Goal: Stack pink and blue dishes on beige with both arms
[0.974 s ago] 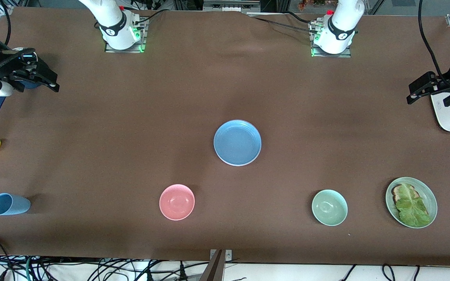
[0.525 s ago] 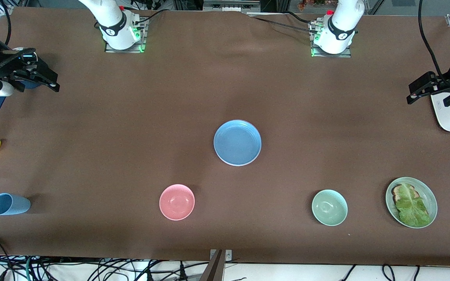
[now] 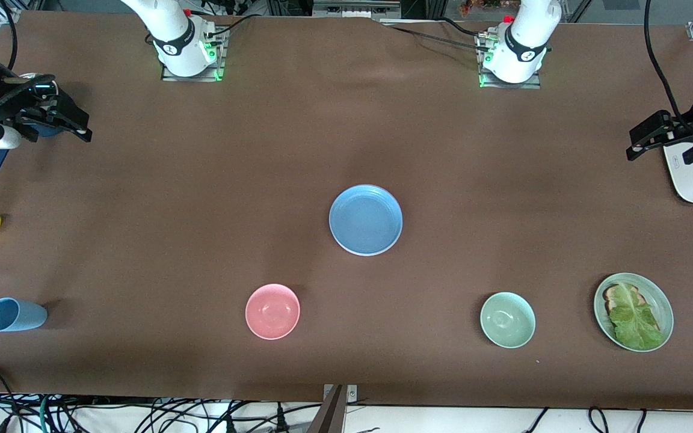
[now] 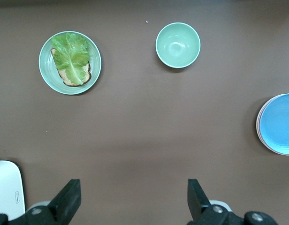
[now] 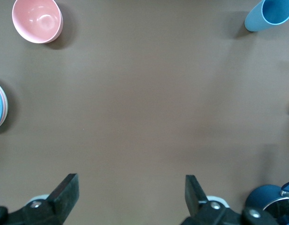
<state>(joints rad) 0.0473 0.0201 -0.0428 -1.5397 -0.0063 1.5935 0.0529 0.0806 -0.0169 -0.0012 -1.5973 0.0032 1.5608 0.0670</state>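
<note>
Both grippers, left point(image 4: 130, 201) and right point(image 5: 130, 199), hover parked with jaws spread; blue plate point(image 3: 366, 219) tops the stack, which a careless bump could shift.

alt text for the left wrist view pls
The left gripper, fingers spread open, hovers over bare brown table. On the table lie a round pale green plate with toast and lettuce, a pale green bowl, and a stack topped by a blue plate.

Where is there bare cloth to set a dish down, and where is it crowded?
Bare: the stretch between the arm bases and the blue plate, and between the blue cup and pink bowl. Tighter: green bowl beside the lettuce plate, and both table ends under the right gripper and left gripper.
</note>
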